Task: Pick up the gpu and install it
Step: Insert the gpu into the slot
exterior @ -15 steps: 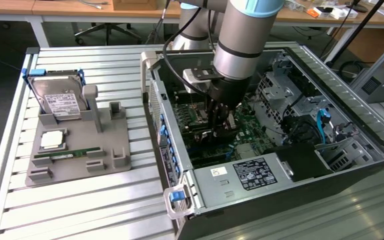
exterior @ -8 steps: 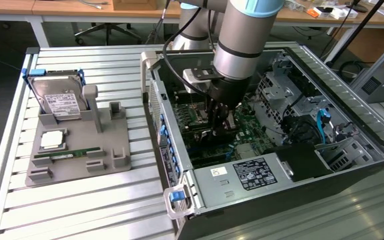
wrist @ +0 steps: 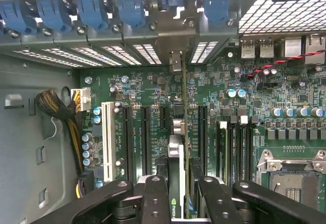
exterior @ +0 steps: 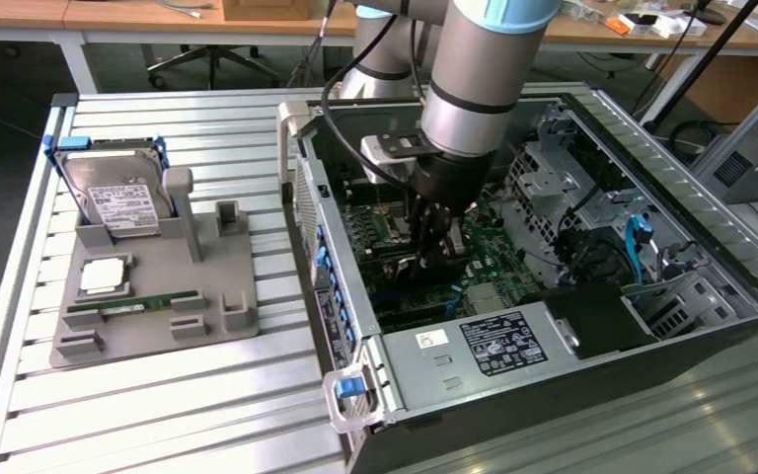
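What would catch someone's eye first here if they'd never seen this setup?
First the big arm reaching down into the open computer case, its gripper closed on the gpu, which stands edge-on over the green motherboard and its slots. Next, at the exterior view's left, the grey holder carrying a hard drive and a memory stick.
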